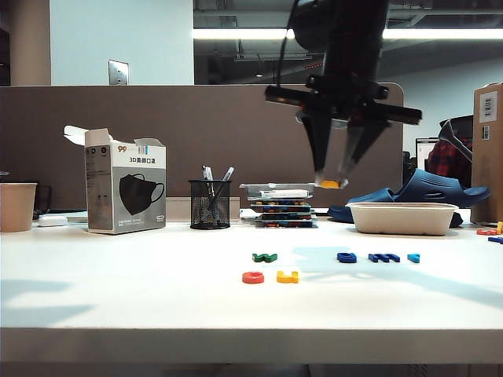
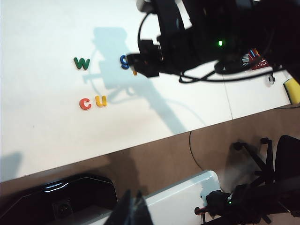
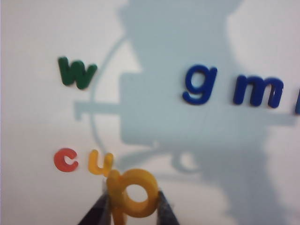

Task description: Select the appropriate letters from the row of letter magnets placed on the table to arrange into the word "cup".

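**Right gripper has "p" in the air; "c u" down near the front edge**

Nearest the table's point(image 1: 118, 306) front edge: red "c" point(image 1: 253, 276), yellow "u" point(image 1: 288, 276) just beside it, reads "cu". One row back: green "w" point(image 1: 265, 257), then a gap, dark blue "g" point(image 1: 346, 257), dark blue "m" point(image 1: 384, 257), a light blue letter point(image 1: 413, 258) I can't read. Right gripper point(image 1: 332, 183) hangs above that row, well clear of the table, fingers clamped on the yellow "p" point(image 3: 133, 193). Left gripper point(image 2: 132, 212): only the tips show, off the front edge, shut and empty. Towards the back edge: white mask box point(image 1: 126, 188) marked "3D", rest unreadable, mesh pen cup point(image 1: 210, 204), paper cup point(image 1: 17, 206) at the back left corner.
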### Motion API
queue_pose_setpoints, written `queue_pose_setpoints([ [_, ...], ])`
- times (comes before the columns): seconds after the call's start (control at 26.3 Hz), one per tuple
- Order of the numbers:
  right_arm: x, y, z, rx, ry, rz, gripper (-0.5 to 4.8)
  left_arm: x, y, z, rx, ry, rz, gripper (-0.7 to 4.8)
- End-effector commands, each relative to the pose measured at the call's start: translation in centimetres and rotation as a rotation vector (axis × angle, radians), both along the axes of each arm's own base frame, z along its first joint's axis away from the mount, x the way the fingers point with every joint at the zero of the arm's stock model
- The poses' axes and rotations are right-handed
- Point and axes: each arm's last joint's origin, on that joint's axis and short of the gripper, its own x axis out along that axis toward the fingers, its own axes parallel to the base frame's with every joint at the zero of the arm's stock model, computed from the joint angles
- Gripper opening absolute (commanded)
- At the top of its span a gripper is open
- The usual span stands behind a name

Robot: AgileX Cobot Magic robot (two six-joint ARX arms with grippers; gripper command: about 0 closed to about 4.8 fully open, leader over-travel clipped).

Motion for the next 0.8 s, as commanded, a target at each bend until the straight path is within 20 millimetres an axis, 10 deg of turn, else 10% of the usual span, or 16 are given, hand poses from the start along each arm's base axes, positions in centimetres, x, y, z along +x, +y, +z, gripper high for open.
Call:
queue_pose_setpoints([
  [0.04,-0.7,-0.3,0.0,0.042,-0.028,-0.019,1.03,-0.1,0.0,0.1,-0.005,-0.01,-0.005,-0.05],
  [0.8,-1.8,-0.6,-5.5,0.022,0.057,-0.008,1.03,-0.1,0.0,0.1,-0.005,-0.01,-0.005,-0.05],
])
